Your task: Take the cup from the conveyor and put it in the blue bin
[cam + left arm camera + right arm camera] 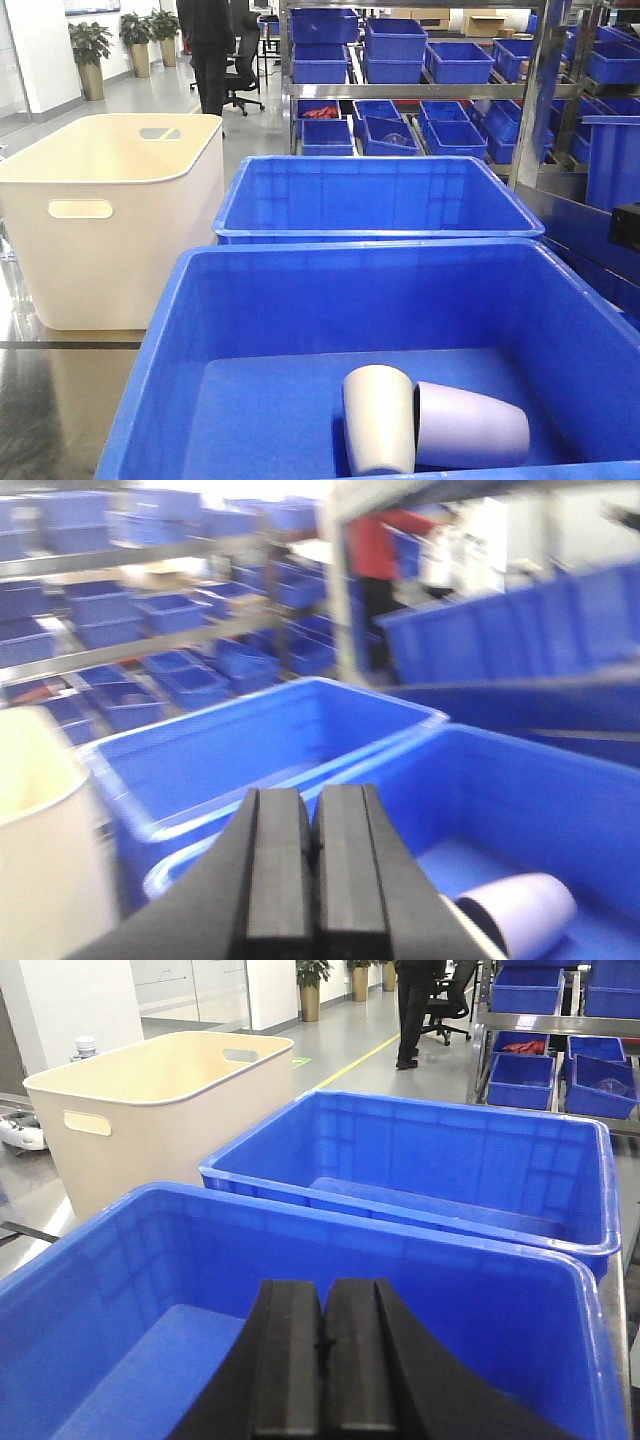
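Lying side by side in the near blue bin (200, 300), a beige cup (378, 420) and lilac cup (470, 425) look delivered, so both pincers, left (313, 870) and right (322, 1360) pressed together empty, should open before reaching toward the unseen conveyor.

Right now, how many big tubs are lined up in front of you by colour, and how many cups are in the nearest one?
Large blue bins: 2, the nearest blue bin and the farther blue bin
Cream-white tub: 1
Cups: 2, a beige cup and a lavender cup
Total: 5
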`<state>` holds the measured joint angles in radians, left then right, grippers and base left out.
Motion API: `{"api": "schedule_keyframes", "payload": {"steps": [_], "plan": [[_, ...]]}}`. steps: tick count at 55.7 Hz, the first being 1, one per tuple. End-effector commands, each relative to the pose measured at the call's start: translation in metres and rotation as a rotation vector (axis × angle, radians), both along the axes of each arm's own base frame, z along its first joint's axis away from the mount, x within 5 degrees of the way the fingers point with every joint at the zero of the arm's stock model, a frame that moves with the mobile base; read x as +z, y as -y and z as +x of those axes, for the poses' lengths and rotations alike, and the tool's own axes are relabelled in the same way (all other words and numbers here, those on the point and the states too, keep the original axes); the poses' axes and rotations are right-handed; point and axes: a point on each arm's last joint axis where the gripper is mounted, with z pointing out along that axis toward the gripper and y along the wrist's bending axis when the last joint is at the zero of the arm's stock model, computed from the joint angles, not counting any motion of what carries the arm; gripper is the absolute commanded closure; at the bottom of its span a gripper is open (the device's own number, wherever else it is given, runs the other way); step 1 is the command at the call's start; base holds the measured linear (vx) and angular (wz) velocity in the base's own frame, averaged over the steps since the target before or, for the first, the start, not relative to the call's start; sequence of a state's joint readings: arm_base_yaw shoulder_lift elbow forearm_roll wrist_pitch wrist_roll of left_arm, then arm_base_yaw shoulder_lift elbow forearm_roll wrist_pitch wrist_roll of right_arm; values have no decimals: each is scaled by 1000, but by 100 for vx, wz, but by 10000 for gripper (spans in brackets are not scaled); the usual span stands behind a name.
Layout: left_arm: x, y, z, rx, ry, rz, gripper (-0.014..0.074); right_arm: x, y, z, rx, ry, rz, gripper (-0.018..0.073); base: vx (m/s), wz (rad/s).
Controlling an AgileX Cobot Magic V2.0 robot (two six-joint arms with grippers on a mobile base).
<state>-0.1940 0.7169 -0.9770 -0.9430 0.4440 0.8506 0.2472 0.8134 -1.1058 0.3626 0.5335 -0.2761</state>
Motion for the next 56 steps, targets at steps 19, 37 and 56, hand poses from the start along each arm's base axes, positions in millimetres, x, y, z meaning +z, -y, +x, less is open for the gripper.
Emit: {"api": "schedule_keyframes", "payload": {"steps": [19, 37, 56], "plan": [[-143, -46, -72, 347, -54, -85, 566, 18, 4, -4, -27, 115, 39, 566, 0, 0], [-242, -50, -62, 438, -42, -155, 566, 18, 3, -4, -22, 105, 37, 566, 0, 1], [-248, -50, -61, 449, -70, -165, 566, 18, 3, -4, -22, 106, 39, 566, 0, 0]]}}
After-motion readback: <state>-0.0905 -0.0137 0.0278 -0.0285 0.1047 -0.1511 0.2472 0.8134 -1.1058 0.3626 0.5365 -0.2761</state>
